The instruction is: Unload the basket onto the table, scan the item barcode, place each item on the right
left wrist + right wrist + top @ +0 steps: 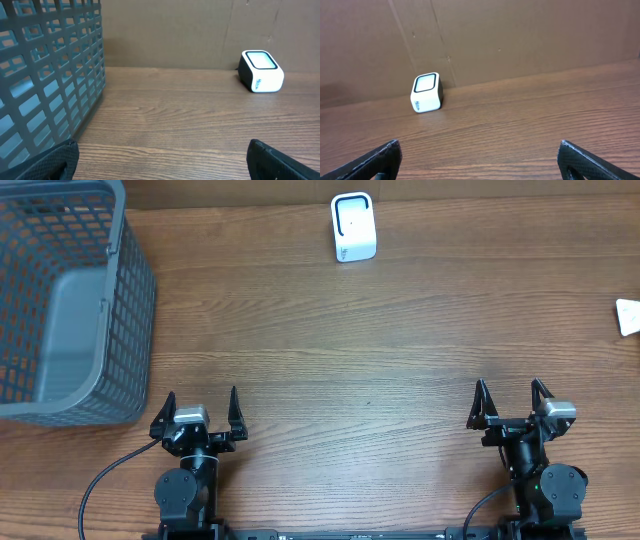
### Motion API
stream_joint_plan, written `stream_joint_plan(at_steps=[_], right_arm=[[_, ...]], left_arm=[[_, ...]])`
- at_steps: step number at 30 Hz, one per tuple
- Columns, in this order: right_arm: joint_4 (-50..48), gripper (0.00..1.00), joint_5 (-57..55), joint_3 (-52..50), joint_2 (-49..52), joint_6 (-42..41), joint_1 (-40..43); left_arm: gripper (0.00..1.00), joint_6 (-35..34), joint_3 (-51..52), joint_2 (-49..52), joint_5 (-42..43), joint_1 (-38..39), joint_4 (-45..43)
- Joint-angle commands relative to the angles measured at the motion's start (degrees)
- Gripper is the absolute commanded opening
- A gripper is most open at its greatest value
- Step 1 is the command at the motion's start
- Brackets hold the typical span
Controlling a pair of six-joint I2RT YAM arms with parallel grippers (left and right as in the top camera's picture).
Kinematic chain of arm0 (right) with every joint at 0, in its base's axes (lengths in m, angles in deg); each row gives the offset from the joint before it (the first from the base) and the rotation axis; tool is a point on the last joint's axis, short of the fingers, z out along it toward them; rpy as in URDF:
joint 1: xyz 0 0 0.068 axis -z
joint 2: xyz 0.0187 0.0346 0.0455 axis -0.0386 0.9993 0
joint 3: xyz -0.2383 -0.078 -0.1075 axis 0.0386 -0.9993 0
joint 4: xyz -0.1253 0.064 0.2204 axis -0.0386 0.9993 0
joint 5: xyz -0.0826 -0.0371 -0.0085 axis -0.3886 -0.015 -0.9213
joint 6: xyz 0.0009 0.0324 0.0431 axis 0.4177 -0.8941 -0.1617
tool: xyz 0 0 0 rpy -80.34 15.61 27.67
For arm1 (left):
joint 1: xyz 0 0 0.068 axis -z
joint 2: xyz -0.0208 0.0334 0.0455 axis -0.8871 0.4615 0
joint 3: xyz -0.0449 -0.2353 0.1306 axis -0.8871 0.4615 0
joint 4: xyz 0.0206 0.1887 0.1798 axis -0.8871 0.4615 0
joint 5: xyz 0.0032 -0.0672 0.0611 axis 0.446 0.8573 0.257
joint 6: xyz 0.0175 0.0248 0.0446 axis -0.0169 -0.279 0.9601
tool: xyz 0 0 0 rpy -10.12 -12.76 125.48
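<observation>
The scanner (353, 227) stands upright. Left gripper (202, 402) and right gripper (509, 395) sit well short of it, jaws apart (nothing held); grey basket (135, 310) to its left.

arms (185, 492): black | end effectors (202, 394) (509, 386): black, pointed | wrist blocks (190, 416): grey | cables (98, 482): black

Basket (135, 330): you see only part, cut by left and top edges overhead, and by the same edges in left wrist view. White thing (629, 316) at right edge: cut off, you cannot tell what it is. Scanner (353, 227): print on face too small for you to read. Wrist views give you only fingertips (50, 162) of left tool (202, 394) and fingertips (375, 160) of right tool (508, 384), rest below frame. Arm bases cut by bottom edge overhead.
</observation>
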Motion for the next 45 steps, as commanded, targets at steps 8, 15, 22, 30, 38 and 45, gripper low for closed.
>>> stream_joint_plan(at_steps=[8, 15, 22, 30, 38, 45], right_arm=[[-0.4, 1.0, -0.7, -0.6, -0.6, 0.2, 0.1], [-0.4, 1.0, -0.7, -0.6, -0.6, 0.2, 0.1], [-0.4, 1.0, -0.7, -0.6, -0.6, 0.2, 0.1], [-0.3, 1.0, -0.9, -0.6, -0.6, 0.3, 0.1], [-0.3, 1.0, -0.9, -0.6, -0.6, 5.6, 0.1], [-0.3, 1.0, -0.9, -0.6, -0.6, 5.6, 0.1]], left_arm=[[1.0, 1.1, 0.2, -0.7, 0.3, -0.3, -0.1], [1.0, 1.1, 0.2, -0.7, 0.3, -0.3, -0.1], [1.0, 1.1, 0.2, -0.7, 0.3, -0.3, -0.1], [1.0, 1.1, 0.2, -0.7, 0.3, -0.3, -0.1], [1.0, 1.1, 0.2, -0.7, 0.3, -0.3, -0.1], [1.0, 1.1, 0.2, -0.7, 0.3, -0.3, -0.1]])
